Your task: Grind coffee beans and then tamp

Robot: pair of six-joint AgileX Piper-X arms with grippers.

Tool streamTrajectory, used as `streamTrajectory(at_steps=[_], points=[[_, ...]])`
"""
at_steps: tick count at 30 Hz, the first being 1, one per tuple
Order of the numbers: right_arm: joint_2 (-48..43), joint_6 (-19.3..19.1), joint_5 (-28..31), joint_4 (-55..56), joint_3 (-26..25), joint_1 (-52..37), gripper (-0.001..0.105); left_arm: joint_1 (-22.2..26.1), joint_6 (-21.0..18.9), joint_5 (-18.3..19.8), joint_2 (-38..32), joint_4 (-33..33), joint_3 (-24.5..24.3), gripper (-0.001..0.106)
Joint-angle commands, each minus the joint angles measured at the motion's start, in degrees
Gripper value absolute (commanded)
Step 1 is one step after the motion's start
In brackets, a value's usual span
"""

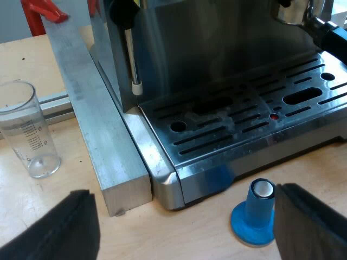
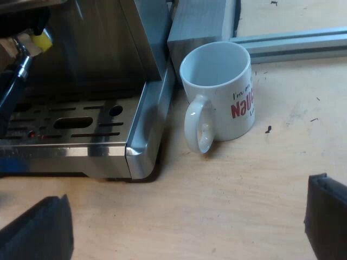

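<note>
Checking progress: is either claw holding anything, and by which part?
Nothing. Left claw open near the blue round-based tamper; right claw open near the white ceramic mug.

The espresso machine is brushed steel with a soft sheen. Its slotted drip tray shines brighter and mirrors the body above. Against the machine's side lies an aluminium bar, dull and faintly scuffed. Near the machine's front corner the blue tamper looks matt, like plastic. The measuring glass, beyond the bar from the machine, is clear and smooth. By the machine's other side the mug is glossy white glaze. The counter is pale matt wood, lightly marked.
</note>
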Motion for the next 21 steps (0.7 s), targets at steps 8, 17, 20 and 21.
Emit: streamTrajectory(at_steps=[8,17,20,21], points=[[-0.7,-6.0,-3.7,-0.3,-1.5,-0.1,0.087,-0.1,-0.8,2.9,-6.5,0.3,-0.9,0.068],[6.5,-10.3,-8.7,-1.8,-3.8,2.7,0.067,-2.3,-2.5,8.0,-2.3,-0.1,-1.5,0.068],[9.0,-12.2,-9.1,-1.7,-3.8,6.5,0.067,-4.7,-2.5,8.0,-0.4,-0.2,-1.5,0.068],[9.8,-12.7,-9.1,-1.7,-3.8,7.7,0.067,-5.7,-2.3,8.1,0.5,-0.3,-1.5,0.068]])
